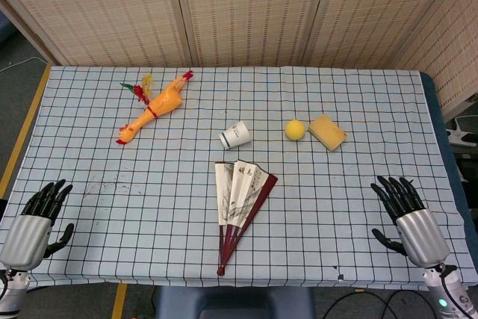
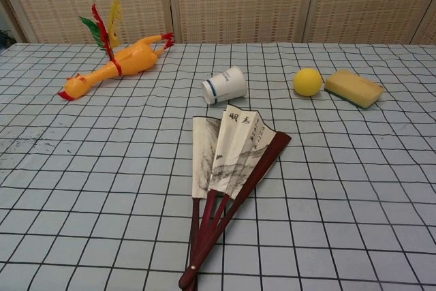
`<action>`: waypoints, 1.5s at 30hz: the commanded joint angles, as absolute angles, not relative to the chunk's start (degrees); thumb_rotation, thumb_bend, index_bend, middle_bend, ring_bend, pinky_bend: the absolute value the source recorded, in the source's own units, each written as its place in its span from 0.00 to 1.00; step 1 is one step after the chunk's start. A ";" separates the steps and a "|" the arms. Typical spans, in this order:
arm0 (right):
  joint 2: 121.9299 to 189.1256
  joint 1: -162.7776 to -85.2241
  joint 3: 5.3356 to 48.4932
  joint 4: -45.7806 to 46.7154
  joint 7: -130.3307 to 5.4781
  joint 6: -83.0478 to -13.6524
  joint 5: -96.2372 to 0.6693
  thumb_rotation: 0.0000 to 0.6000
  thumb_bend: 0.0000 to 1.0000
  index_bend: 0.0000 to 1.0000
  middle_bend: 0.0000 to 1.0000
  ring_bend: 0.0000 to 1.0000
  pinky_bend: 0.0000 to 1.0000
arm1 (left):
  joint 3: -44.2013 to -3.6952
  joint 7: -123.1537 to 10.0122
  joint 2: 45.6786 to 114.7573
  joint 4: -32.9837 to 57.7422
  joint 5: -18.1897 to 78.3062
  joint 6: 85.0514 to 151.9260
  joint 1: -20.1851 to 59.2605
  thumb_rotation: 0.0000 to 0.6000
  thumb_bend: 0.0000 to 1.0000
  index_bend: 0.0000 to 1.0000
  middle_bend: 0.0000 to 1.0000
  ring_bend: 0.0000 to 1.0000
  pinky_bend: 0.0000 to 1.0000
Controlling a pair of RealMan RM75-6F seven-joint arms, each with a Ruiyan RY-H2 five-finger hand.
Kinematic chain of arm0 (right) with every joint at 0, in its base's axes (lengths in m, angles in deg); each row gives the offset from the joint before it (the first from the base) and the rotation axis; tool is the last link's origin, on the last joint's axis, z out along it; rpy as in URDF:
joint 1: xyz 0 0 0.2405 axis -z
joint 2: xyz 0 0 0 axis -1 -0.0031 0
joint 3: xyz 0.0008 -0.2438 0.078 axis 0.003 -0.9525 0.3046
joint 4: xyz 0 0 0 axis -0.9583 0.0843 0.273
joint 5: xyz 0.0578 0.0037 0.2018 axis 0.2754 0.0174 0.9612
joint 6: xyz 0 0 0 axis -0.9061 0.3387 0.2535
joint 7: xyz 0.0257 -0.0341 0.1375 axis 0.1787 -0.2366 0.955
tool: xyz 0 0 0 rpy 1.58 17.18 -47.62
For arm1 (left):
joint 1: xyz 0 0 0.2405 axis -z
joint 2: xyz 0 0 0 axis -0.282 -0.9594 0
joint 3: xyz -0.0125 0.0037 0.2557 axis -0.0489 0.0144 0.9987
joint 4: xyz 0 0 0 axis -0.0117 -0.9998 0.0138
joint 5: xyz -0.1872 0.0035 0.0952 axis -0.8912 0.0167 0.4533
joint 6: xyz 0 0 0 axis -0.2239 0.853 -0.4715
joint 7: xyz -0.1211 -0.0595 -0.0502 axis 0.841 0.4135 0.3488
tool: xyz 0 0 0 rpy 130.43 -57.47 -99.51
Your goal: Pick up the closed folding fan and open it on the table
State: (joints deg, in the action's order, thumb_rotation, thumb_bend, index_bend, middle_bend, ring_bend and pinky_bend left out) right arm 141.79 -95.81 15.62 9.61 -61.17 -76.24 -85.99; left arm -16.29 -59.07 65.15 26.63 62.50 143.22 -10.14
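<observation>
Judging the fan [image 1: 240, 203] only partly spread on the surface [image 1: 149, 207], I keep left hand [image 1: 37, 223] and right hand [image 1: 407, 214] empty, fingers apart, ready to widen it

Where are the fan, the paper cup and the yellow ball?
folding fan [image 1: 237, 188], head view, on its partly spread paper leaf.
paper cup [image 1: 235, 135], head view, on its white side, lying tipped over.
yellow ball [image 2: 307, 82], chest view, on its middle.
</observation>
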 commanded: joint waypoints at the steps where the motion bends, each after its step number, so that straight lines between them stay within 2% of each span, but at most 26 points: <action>1: 142.10 -95.87 15.40 9.59 -61.66 -76.07 -86.29 1.00 0.13 0.00 0.00 0.00 0.00 | -16.34 -58.98 65.71 26.13 63.43 144.37 -10.21 1.00 0.42 0.00 0.00 0.00 0.15; 9: 145.93 -98.45 14.88 9.40 -67.51 -72.33 -89.20 1.00 0.13 0.03 0.00 0.00 0.00 | -15.70 -58.04 65.99 25.47 63.98 143.41 -9.78 1.00 0.42 0.00 0.00 0.00 0.15; 17: 152.67 -109.06 18.58 12.13 -78.72 -57.35 -89.74 1.00 0.12 0.25 0.00 0.00 0.00 | -15.97 -58.48 65.26 26.55 62.34 141.52 -9.24 1.00 0.42 0.00 0.00 0.00 0.15; 22: 162.50 -113.35 20.56 4.63 -79.43 -55.21 -89.84 1.00 0.13 0.36 0.00 0.00 0.00 | -15.86 -58.12 64.53 27.13 60.93 140.22 -9.25 1.00 0.42 0.00 0.00 0.00 0.15; 25: 167.44 -115.64 20.90 -0.25 -78.70 -53.67 -89.45 1.00 0.13 0.37 0.00 0.00 0.00 | -15.87 -58.18 64.39 27.08 60.30 139.38 -9.06 1.00 0.42 0.00 0.00 0.00 0.15; 30: 171.96 -118.84 21.52 -4.57 -79.93 -50.06 -87.66 1.00 0.13 0.39 0.00 0.00 0.00 | -15.94 -57.90 64.04 27.33 59.47 138.77 -9.04 1.00 0.42 0.00 0.00 0.00 0.15; 39: 176.43 -122.54 22.00 -8.59 -80.24 -44.71 -83.28 1.00 0.13 0.42 0.00 0.00 0.00 | -16.07 -58.42 63.90 27.78 58.58 138.27 -9.05 1.00 0.42 0.00 0.00 0.00 0.15; 45: 178.11 -123.75 21.63 -10.49 -79.91 -44.61 -82.17 1.00 0.13 0.43 0.00 0.00 0.00 | -16.47 -58.24 63.54 27.99 57.38 137.61 -8.93 1.00 0.42 0.00 0.00 0.00 0.15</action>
State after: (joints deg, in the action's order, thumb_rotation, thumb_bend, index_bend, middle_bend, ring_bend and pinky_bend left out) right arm 177.83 -123.53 21.78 -10.16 -79.94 -44.54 -82.27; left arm -16.43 -58.26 63.57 27.97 57.42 137.65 -8.95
